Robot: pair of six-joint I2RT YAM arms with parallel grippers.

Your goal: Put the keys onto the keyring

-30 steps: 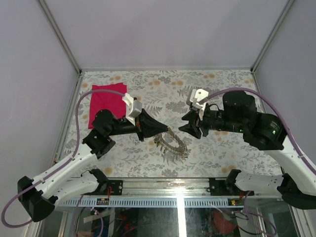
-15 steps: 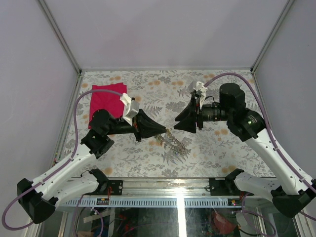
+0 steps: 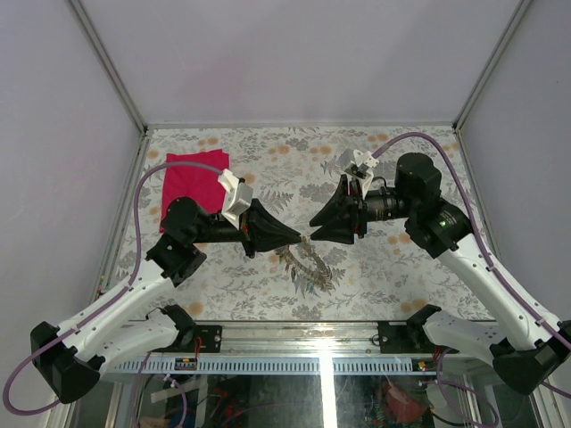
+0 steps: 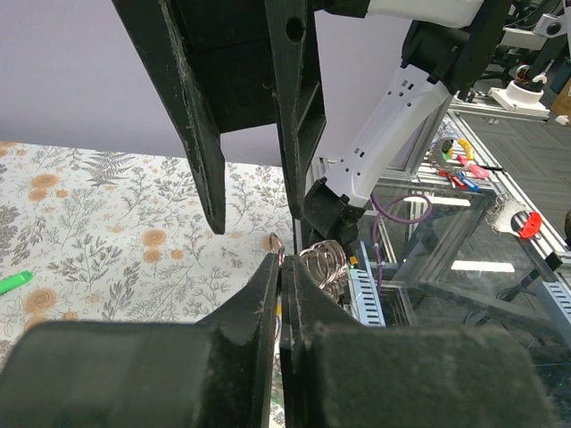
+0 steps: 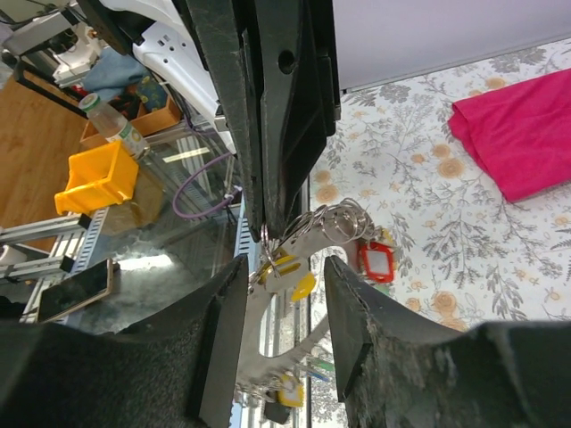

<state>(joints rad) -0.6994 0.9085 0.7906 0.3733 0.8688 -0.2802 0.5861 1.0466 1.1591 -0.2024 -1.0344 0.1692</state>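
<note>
Above the middle of the table [image 3: 406, 267], the left gripper [image 3: 299, 236] is clamped tight on the keyring [image 3: 310, 259], which dangles from its tips with the keys [image 5: 302, 287] fringing it. Facing it, the right gripper [image 3: 314, 223] holds its jaws partly apart, gripping nothing

I see plain pale grey walls [image 3: 294, 53] on three sides, metal posts [image 3: 105, 61] at the far corners, and a flower-print tabletop [image 3: 401, 276] with a metal rail [image 3: 294, 337] along its near edge.
</note>
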